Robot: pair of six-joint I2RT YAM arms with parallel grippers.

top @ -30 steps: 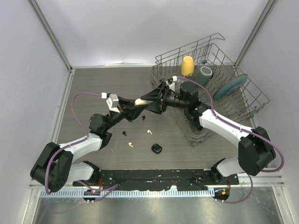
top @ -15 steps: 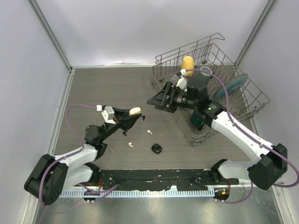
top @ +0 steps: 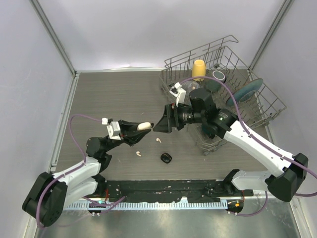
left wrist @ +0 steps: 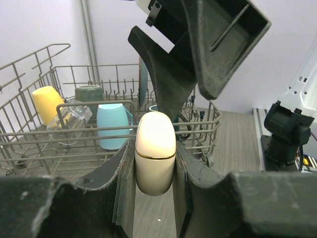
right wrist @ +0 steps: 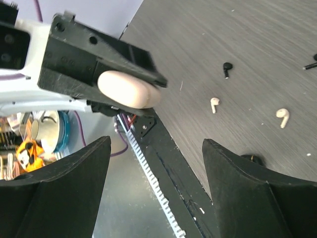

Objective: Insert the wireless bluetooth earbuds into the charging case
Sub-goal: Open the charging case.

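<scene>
Pinching the cream charging case (left wrist: 155, 139) above the table (top: 114, 94), the left gripper (left wrist: 154, 166) faces the spread right gripper (top: 161, 121).
The case sits closed between the left fingers. Its long axis runs along them, and its rounded end sits about level with their tips, toward the right gripper. That gripper hangs just beyond the case with its jaws wide apart and nothing between them. A thin seam rings the case across its long axis. Below both grippers, toward the arms' bases, a white earbud (right wrist: 214, 103) and a second white earbud (right wrist: 282, 116) lie apart on the table, with a black earbud (right wrist: 227, 67) near the first. Behind the right gripper stands a dish rack (top: 267, 94).
</scene>
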